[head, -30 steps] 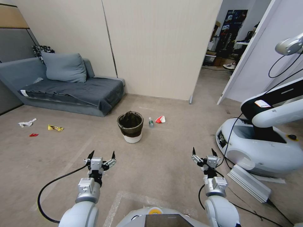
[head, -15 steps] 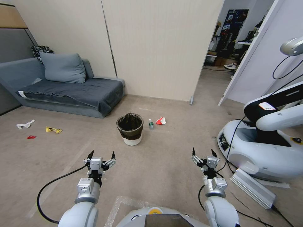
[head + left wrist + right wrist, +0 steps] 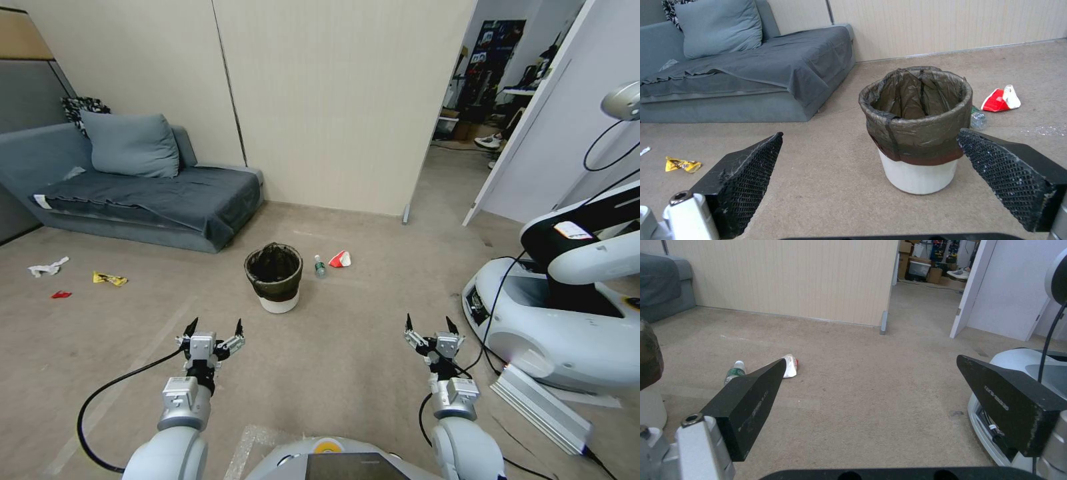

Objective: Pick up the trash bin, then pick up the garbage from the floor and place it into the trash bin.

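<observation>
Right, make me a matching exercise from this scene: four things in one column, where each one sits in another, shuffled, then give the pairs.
Things:
1. trash bin
2. plastic bottle
3. yellow wrapper
4. left end effector

Places or states:
A. lying on the carpet in front of the sofa, near a white tissue
B. open, held above the floor, short of the bin
C. standing upright on the carpet, lined with a dark bag
D. on the floor between the bin and a red-and-white wrapper

Pairs: 1-C, 2-D, 3-A, 4-B

No text, label or number here is readable.
</observation>
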Motion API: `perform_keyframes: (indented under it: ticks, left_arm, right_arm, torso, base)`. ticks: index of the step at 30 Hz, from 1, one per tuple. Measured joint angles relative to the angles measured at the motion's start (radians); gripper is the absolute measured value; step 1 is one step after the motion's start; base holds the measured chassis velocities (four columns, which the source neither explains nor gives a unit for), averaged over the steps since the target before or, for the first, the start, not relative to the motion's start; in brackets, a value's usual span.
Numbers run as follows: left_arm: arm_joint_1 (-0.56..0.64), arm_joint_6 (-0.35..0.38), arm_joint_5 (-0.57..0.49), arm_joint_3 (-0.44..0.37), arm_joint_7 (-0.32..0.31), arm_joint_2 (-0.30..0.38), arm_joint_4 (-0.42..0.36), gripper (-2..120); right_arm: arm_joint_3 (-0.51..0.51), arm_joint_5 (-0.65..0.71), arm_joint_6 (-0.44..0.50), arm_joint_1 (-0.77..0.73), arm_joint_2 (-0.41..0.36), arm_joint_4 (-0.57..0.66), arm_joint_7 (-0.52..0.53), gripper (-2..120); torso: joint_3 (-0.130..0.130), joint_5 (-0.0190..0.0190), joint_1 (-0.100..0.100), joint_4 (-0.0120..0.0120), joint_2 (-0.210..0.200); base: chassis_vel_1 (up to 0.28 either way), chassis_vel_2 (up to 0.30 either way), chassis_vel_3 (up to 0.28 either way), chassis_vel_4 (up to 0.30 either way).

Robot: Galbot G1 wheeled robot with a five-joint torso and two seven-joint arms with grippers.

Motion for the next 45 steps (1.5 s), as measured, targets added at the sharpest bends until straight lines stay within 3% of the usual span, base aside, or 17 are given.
perform_keyframes:
  ticks: [45]
  left_arm:
    - [-0.007, -0.001, 0.003, 0.000, 0.011, -0.004, 0.017, 100]
  right_arm:
    - [0.005, -0.002, 0.008, 0.016, 0.000, -0.027, -0.001, 100]
  torso:
    - [0.000, -0.0001, 0.000, 0.0000, 0.000]
  base:
    - [-0.100, 0.103, 0.101, -0.100]
